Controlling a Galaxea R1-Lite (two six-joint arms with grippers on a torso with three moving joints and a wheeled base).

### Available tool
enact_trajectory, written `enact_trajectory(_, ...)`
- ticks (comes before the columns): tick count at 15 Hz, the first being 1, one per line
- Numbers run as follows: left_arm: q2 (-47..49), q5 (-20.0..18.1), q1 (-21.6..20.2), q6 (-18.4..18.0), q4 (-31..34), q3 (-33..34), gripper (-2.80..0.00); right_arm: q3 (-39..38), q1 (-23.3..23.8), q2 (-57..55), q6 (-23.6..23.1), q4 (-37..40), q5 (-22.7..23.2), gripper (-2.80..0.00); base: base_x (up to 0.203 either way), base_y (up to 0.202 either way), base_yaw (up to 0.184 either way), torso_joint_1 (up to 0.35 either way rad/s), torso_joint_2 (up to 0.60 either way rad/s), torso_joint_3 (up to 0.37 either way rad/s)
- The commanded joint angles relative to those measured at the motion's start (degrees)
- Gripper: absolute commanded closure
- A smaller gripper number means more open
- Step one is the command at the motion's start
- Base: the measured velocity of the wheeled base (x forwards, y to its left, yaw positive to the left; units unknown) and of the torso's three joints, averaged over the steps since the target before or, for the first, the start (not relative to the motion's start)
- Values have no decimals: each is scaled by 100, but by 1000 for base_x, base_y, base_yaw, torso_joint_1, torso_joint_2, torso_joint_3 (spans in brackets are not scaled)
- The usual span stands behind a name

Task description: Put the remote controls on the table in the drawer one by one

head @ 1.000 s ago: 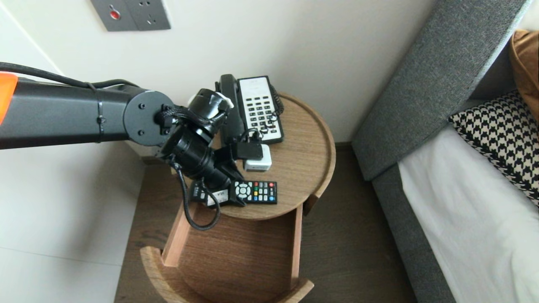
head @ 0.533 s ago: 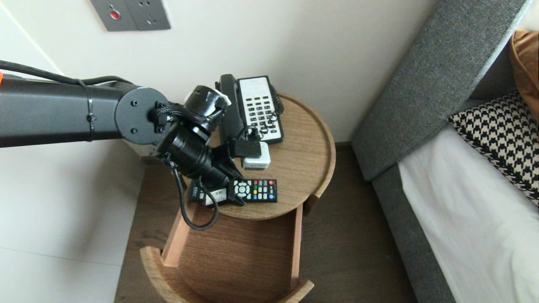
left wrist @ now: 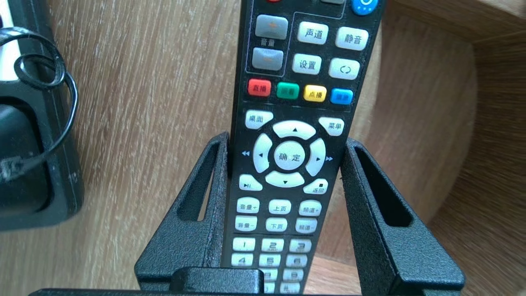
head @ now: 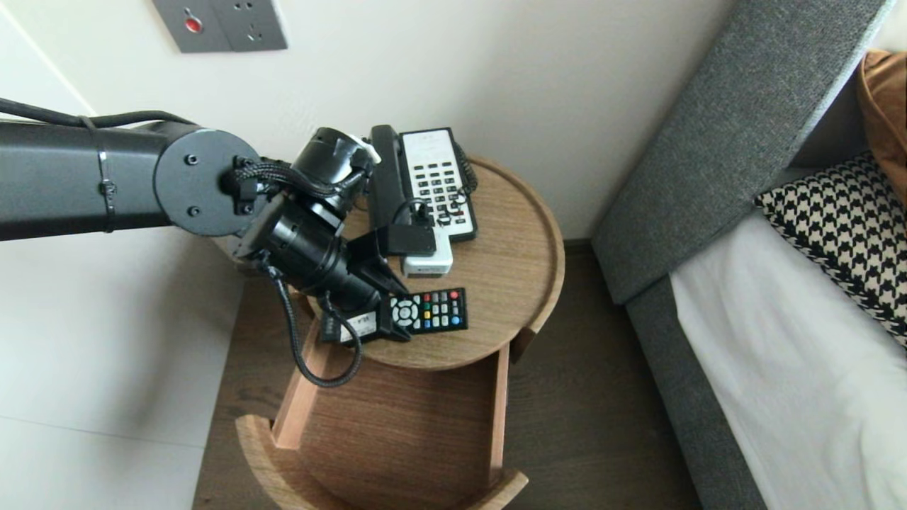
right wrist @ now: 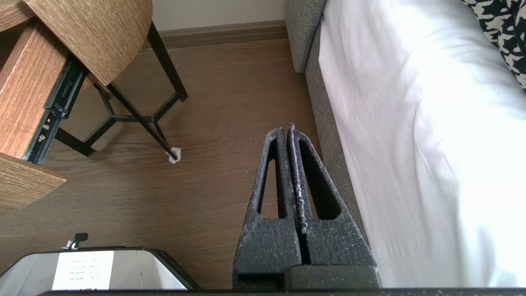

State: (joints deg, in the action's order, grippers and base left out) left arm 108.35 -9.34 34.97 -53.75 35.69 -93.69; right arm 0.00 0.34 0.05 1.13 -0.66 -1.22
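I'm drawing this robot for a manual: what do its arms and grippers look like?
The left arm is a dark grey tube ending in a round screwed joint cap, with glossy black wrist segments and a looping black braided cable. The left gripper and right gripper have matte black, rough-textured wedge fingers with slotted cut-outs; the right's show pale specks.

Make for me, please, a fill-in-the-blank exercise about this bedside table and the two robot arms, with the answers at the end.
1. The left end effector is closed on a black ____ at the edge of the round table.
2. The drawer under the tabletop stands ____, not closed.
3. The right end effector, above the floor beside the bed, is not open but ____.
Missing words: remote control; open; shut.
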Motion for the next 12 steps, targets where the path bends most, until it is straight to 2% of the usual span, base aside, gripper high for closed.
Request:
enact_trajectory(1,-194,-2,42,23,5,112,0,-26,1,57,1,-4,-1,0,0,0,0,0,0,0)
enact_trajectory(4,-357,46,106,212,-36,314,0,-26,1,57,1,-4,-1,0,0,0,0,0,0,0)
enact_trajectory(12,-394,180,206,221,-45,337,0,-26,1,57,-4,-4,-1,0,0,0,0,0,0,0)
